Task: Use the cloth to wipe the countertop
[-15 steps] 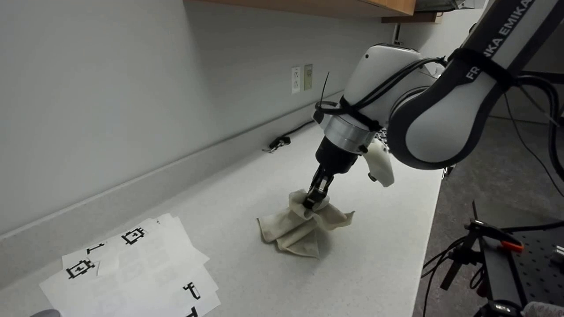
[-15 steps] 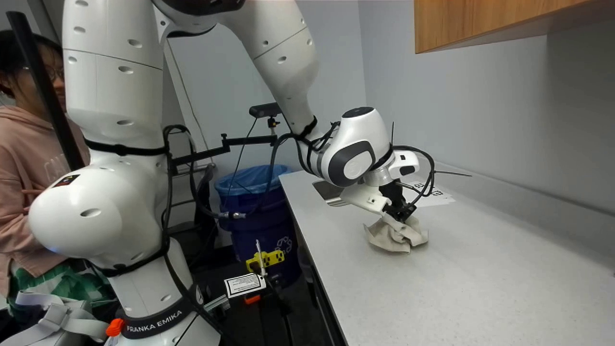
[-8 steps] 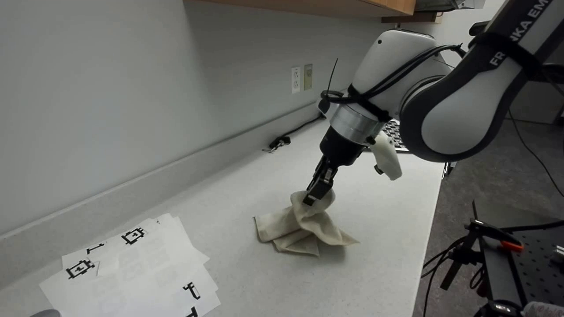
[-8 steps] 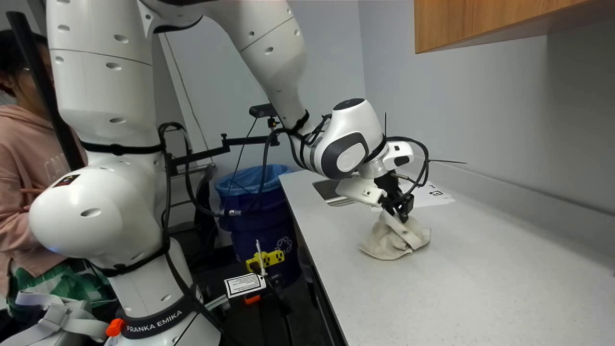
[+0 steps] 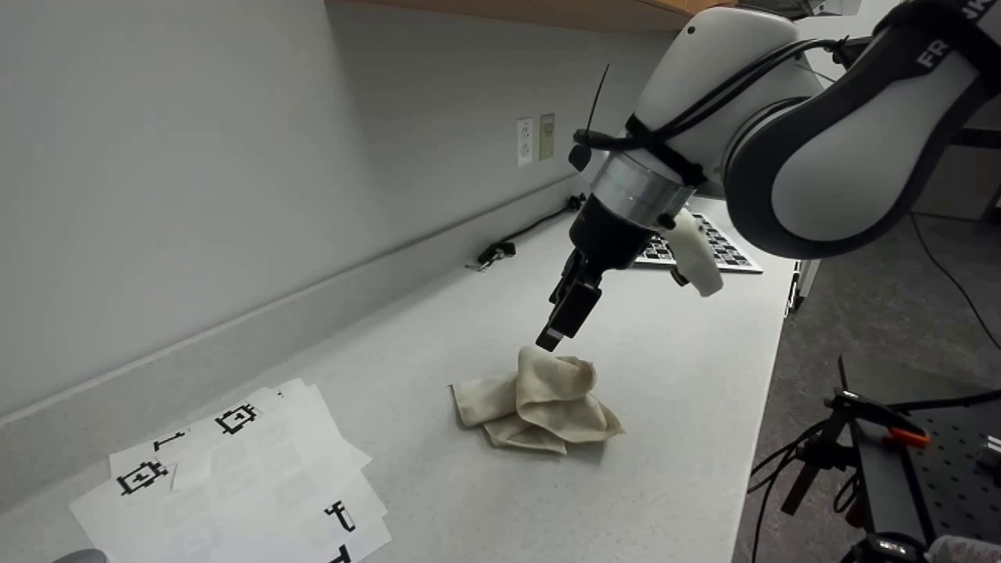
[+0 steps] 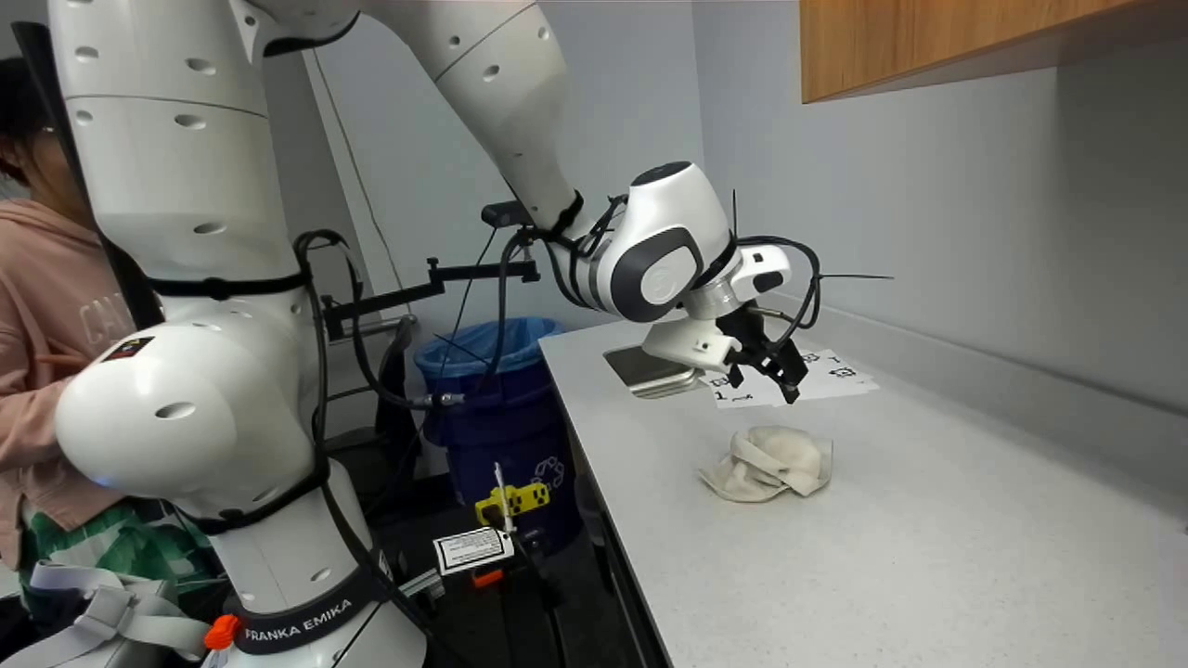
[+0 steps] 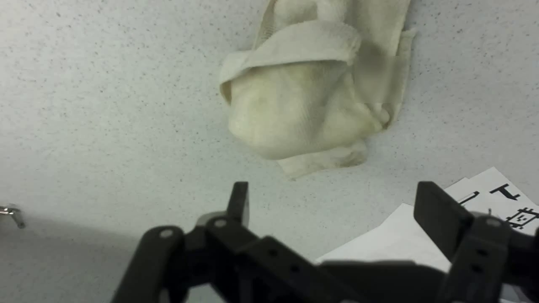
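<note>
A beige cloth (image 5: pixel 557 395) lies crumpled and folded over on the white countertop (image 5: pixel 672 438); both exterior views show it, with the cloth (image 6: pixel 772 464) near the middle of the counter's width. My gripper (image 5: pixel 549 342) hangs above the cloth, tilted, with a gap visible beneath it in an exterior view (image 6: pixel 763 385). In the wrist view the cloth (image 7: pixel 294 109) fills the upper middle, ahead of the fingertips. There the gripper (image 7: pixel 332 185) is spread wide open, and only countertop and paper show between its fingers (image 7: pixel 240 202).
Printed paper sheets (image 5: pixel 242 485) lie on the counter near the wall. A black cable end with a metal piece (image 5: pixel 496 252) rests by the backsplash. A patterned board (image 5: pixel 727 252) lies behind the arm. A wooden cabinet (image 6: pixel 928 46) overhangs the counter. A person (image 6: pixel 42 371) stands behind the arm's base.
The gripper was shut on the cloth a second ago; it has opened, let go and risen clear. The cloth's raised part has sagged onto the countertop.
</note>
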Controlling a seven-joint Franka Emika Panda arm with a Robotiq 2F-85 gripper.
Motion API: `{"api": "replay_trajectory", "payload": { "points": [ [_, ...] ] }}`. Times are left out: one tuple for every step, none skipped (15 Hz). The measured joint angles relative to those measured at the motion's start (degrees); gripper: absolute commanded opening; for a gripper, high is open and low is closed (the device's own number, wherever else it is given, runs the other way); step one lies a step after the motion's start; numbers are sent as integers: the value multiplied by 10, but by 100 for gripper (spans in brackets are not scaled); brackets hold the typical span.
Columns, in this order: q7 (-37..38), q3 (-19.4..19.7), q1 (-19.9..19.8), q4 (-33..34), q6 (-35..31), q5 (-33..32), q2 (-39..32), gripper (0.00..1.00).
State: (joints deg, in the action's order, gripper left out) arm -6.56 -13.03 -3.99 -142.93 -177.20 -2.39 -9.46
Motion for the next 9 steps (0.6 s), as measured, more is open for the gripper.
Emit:
{"api": "replay_trajectory", "payload": {
  "points": [
    [0,-4,0,0,12,3,8,100],
    [1,-7,0,-1,28,5,18,100],
    [2,-9,0,-1,45,6,29,100],
    [3,-10,0,-3,61,6,42,100],
    [4,-10,0,-7,77,6,57,100],
    [4,-10,0,-11,94,7,72,100],
    [4,-5,5,-15,113,7,87,100],
    [4,3,14,-19,132,6,102,100],
    [5,11,22,-23,152,5,119,100]
  ]
}}
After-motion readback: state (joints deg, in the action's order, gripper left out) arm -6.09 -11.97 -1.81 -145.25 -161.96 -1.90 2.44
